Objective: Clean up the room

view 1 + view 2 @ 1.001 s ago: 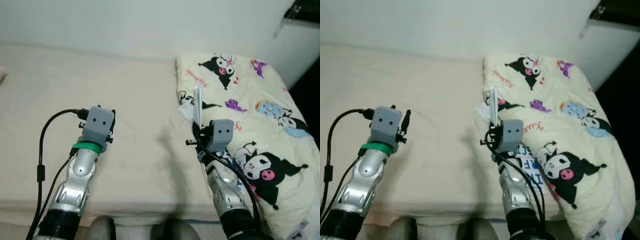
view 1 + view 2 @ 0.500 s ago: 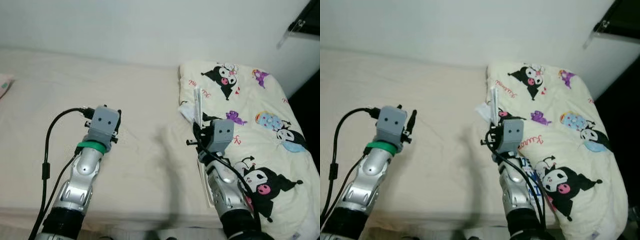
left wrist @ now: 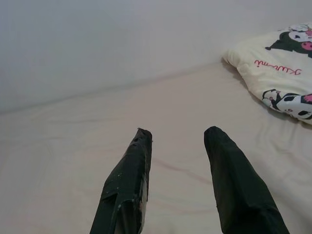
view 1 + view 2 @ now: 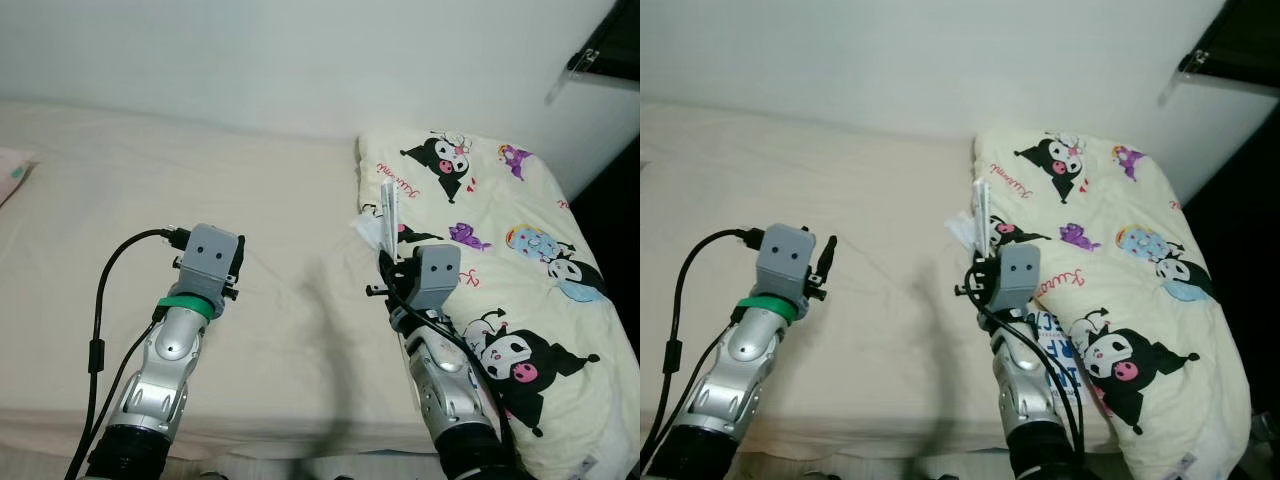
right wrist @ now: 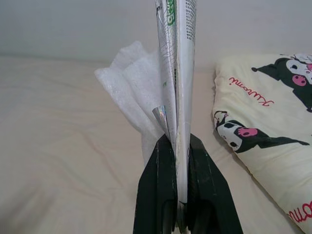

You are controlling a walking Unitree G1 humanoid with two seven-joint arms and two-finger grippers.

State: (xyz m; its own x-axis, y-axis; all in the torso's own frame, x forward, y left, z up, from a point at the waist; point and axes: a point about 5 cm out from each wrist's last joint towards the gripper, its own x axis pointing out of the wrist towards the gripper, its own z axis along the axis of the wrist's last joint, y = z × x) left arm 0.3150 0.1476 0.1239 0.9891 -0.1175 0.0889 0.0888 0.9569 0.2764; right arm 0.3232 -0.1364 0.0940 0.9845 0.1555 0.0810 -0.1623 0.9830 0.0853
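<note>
Litter off the bed, held in the right gripper, waiting for somewhere to go

The right gripper (image 5: 176, 146) pinches a flat printed wrapper (image 5: 176, 58) and a scrap of white foam sheet (image 5: 131, 92) upright above the cream mattress (image 4: 280, 200), beside the cartoon-print quilt (image 4: 520, 230); the left gripper (image 3: 178, 146) hovers over the mattress with fingers spread, holding nothing. Pickup looks done; the next move probably calls for carrying the litter to a bin

Glossy packet (image 5: 176, 73), matt cloth bedsheet (image 4: 200, 190), printed pillow (image 4: 500, 230)
</note>
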